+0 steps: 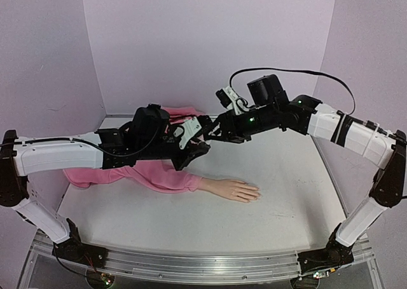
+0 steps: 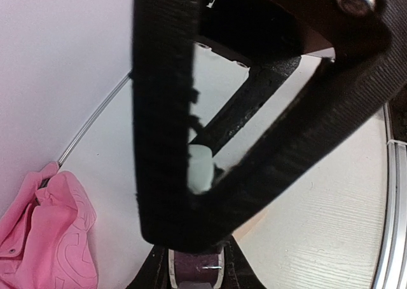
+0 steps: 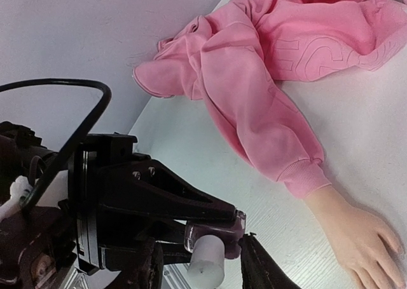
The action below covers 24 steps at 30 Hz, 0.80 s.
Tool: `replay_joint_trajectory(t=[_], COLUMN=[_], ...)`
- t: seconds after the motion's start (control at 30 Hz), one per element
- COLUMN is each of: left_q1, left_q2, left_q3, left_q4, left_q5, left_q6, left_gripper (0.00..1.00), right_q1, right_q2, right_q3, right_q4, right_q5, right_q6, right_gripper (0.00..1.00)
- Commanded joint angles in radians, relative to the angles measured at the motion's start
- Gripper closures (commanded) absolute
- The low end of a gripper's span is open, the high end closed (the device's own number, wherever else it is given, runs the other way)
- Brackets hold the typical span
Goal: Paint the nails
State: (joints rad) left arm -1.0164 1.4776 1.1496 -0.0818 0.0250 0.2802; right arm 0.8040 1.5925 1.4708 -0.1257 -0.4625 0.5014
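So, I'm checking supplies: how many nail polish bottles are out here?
1: the polish bottle, white cap on, is gripped by the left gripper above the table, its cap inside the open right gripper. Others could be hidden under the pink sweater.

Left gripper clamps a polish bottle, its white cap between the right gripper fingers; a pink-sleeved mannequin hand lies nearby.

two claws, one mannequin hand, one pink sweatshirt, one bottle
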Motion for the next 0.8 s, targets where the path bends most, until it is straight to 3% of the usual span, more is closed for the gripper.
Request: replay_joint_trajectory(t=[0.0, 0.13, 0.47, 0.77], left_q1=[-0.012, -0.019, -0.028, -0.028], left_q2=[0.005, 0.015, 0.022, 0.014], left_q3=[0.051, 0.059, 0.071, 0.066], left_q4=[-0.001, -0.009, -0.018, -0.018], left_q5=[-0.048, -0.061, -0.066, -0.068], left_q6=[0.036, 0.046, 0.056, 0.046], left_gripper=[1.0, 1.0, 1.0, 1.0], right_q1=[0.006, 0.006, 0.005, 0.005], right_q2=[0.013, 0.016, 0.039, 0.041], right_q3=[0.046, 0.038, 0.037, 0.029], right_q4=[-0.006, -0.013, -0.027, -0.034], right_q5=[-0.021, -0.027, -0.045, -0.046], right_q6=[0.002, -0.005, -0.019, -0.025], right_gripper=[0.61, 0.68, 0.66, 0.74])
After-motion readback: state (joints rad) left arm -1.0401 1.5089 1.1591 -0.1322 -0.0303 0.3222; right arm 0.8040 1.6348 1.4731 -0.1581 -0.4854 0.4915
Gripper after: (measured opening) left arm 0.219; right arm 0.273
